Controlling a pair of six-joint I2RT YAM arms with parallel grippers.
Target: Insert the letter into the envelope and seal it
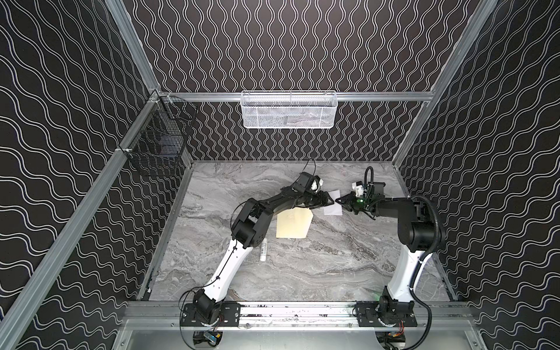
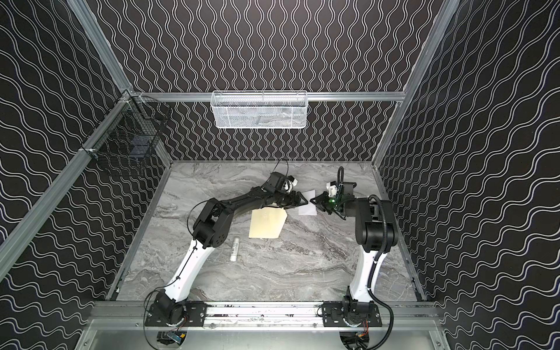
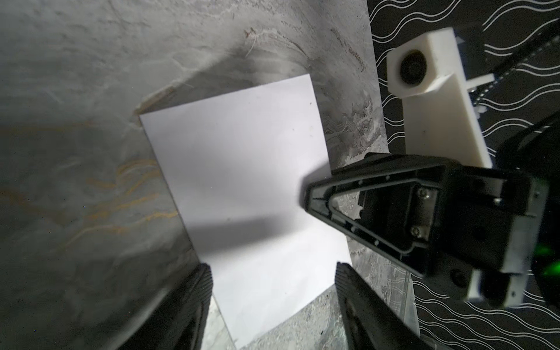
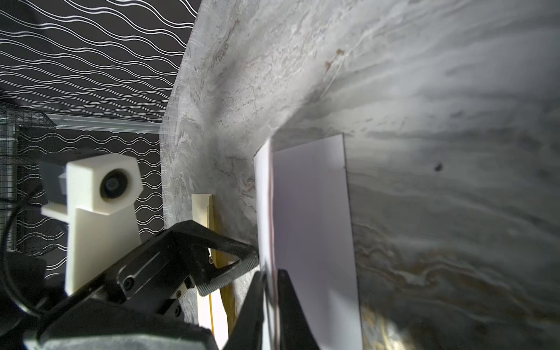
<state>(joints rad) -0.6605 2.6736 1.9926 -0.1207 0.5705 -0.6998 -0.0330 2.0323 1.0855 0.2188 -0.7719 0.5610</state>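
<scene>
I am early in the job. My right gripper (image 4: 271, 283) is pinched tight on one edge of the thin white rectangular sheet of paper, the letter (image 1: 333, 209). That edge is raised a little off the grey marble-patterned table (image 1: 303, 272), and the rest of the sheet lies a little right of the table's middle. My left gripper (image 3: 272, 269) holds nothing; its jaws stand wide, straddling one end of the sheet.

The flat cream-yellow paper envelope (image 1: 294, 225) lies near the letter without touching it. Its far end is hidden under my left arm, so I cannot tell how its flap stands. A small white cylindrical stick (image 1: 264, 249) lies on the table near the envelope, touched by neither gripper.

By my reckoning everything is left to do: carry the letter over, slide it in, then close and seal the flap.
</scene>
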